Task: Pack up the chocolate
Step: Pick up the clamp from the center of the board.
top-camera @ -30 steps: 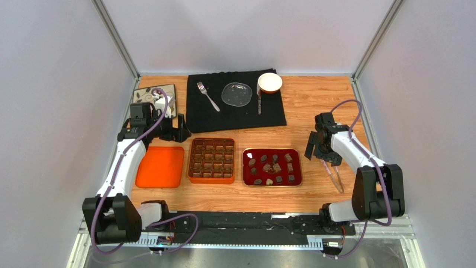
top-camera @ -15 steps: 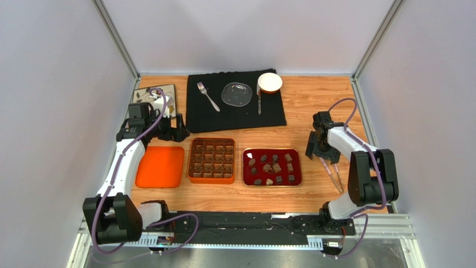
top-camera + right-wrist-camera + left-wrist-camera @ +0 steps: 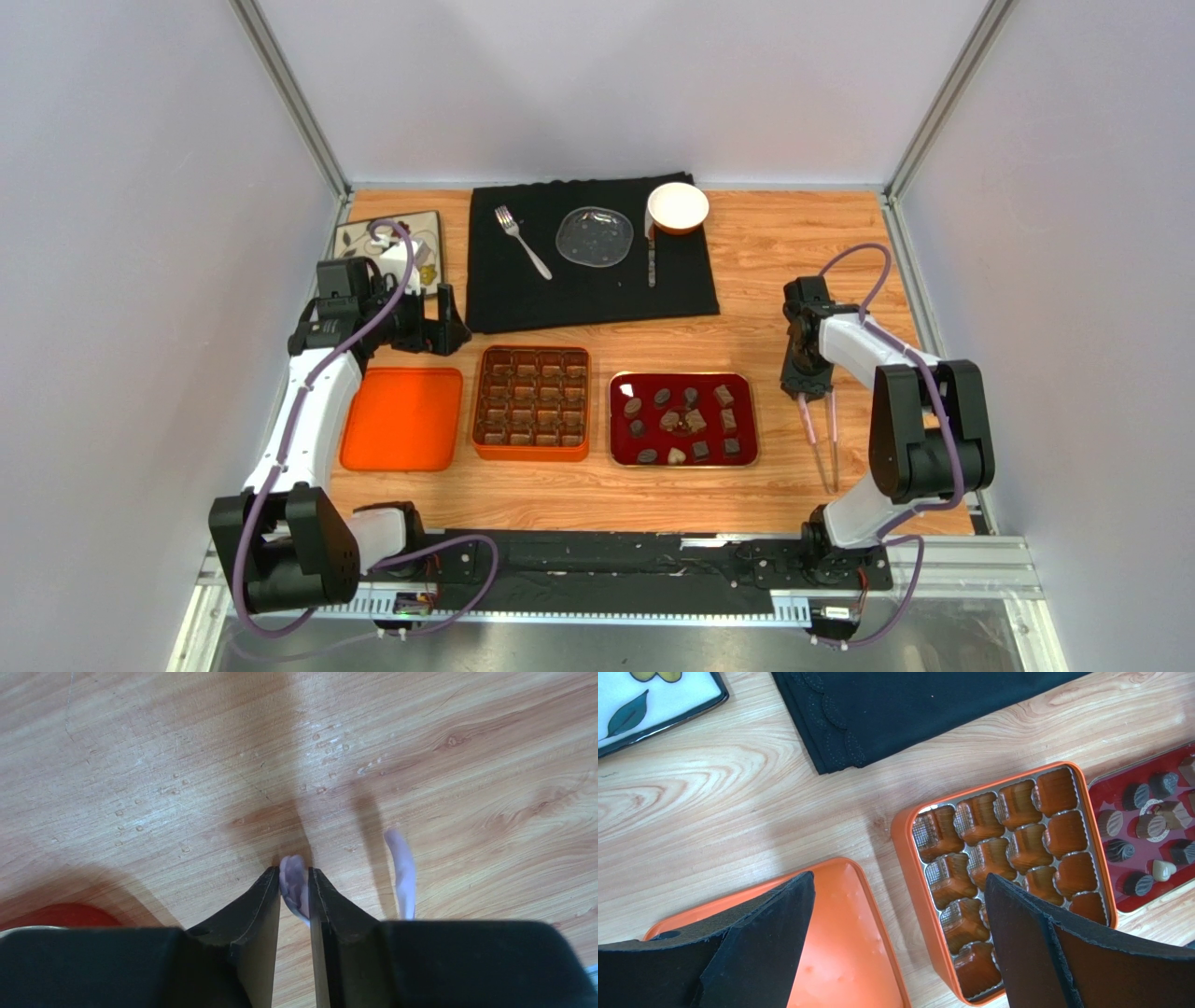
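Several pieces of chocolate [image 3: 680, 417] lie in a red tray [image 3: 683, 378]; the left wrist view catches them [image 3: 1137, 796] at its right edge. Left of the tray stands the orange box [image 3: 477, 406] with its bare moulded compartments [image 3: 990, 857], and left of that its flat orange lid [image 3: 403, 419]. My left gripper [image 3: 899, 882] hangs open above the gap between lid and box. Pale purple tongs [image 3: 825, 434] lie on the wood right of the tray. My right gripper [image 3: 295, 875] is shut on one tong arm; the other arm [image 3: 400, 861] lies free outside the right finger.
A black cloth [image 3: 589, 287] at the back carries a fork [image 3: 522, 241], a glass plate [image 3: 593, 235], a knife [image 3: 651, 255] and a white bowl [image 3: 678, 207]. A leaf-patterned dish [image 3: 421, 241] sits at the back left. Grey walls close in both sides.
My right gripper has turned over the tongs' upper end and closed from wide open onto one arm; the tongs now lie straighter. The left arm has shifted slightly to the left.
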Motion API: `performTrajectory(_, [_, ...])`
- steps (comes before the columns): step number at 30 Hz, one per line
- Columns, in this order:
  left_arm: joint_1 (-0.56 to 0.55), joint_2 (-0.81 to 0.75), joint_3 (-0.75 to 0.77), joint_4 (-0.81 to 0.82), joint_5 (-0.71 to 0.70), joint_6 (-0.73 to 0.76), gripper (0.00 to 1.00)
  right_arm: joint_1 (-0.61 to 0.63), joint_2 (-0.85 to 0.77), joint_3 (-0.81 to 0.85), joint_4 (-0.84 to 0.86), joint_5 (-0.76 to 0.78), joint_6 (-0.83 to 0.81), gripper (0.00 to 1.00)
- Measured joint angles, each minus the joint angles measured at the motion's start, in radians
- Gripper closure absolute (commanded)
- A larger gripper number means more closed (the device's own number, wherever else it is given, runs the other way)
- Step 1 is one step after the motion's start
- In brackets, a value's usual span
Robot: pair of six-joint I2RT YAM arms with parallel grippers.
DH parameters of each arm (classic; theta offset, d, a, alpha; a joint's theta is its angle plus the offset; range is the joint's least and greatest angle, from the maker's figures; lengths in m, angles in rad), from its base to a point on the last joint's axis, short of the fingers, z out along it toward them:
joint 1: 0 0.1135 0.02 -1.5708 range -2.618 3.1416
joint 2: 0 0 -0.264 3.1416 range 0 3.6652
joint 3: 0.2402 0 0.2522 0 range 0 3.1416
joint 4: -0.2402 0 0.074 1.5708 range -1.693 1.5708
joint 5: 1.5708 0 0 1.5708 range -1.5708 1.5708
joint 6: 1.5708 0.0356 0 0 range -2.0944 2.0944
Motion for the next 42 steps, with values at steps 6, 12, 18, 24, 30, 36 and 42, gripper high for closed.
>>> performTrajectory(6, [0.0, 0.0, 0.0, -0.001, -0.002, 0.002, 0.01, -0.002, 0.0, 0.0, 0.0, -0.002, 0.0, 0.82])
performTrajectory(12, [0.0, -0.019, -0.004, -0.014, -0.01, 0.005, 0.01, -0.003, -0.003, 0.003, -0.007, 0.002, -0.005, 1.0])
performTrajectory(18, [0.0, -0.031, -0.011, -0.022, -0.013, 0.01, 0.01, -0.002, -0.093, 0.052, -0.039, -0.026, -0.008, 1.0])
performTrajectory(24, [0.001, -0.031, -0.017, -0.023, -0.008, 0.01, 0.01, 0.089, -0.253, 0.194, -0.113, -0.067, -0.016, 1.0])
performTrajectory(30, [0.001, -0.047, -0.019, -0.062, 0.145, 0.042, 0.01, 0.291, -0.311, 0.332, -0.159, -0.24, -0.018, 1.0])
performTrajectory(36, [0.001, -0.121, -0.005, -0.168, 0.513, 0.129, 0.01, 0.436, -0.339, 0.351, -0.061, -0.628, 0.002, 1.0])
performTrajectory(42, [0.001, -0.217, 0.0, -0.198, 0.825, 0.174, 0.01, 0.565, -0.307, 0.357, 0.175, -0.843, 0.068, 1.0])
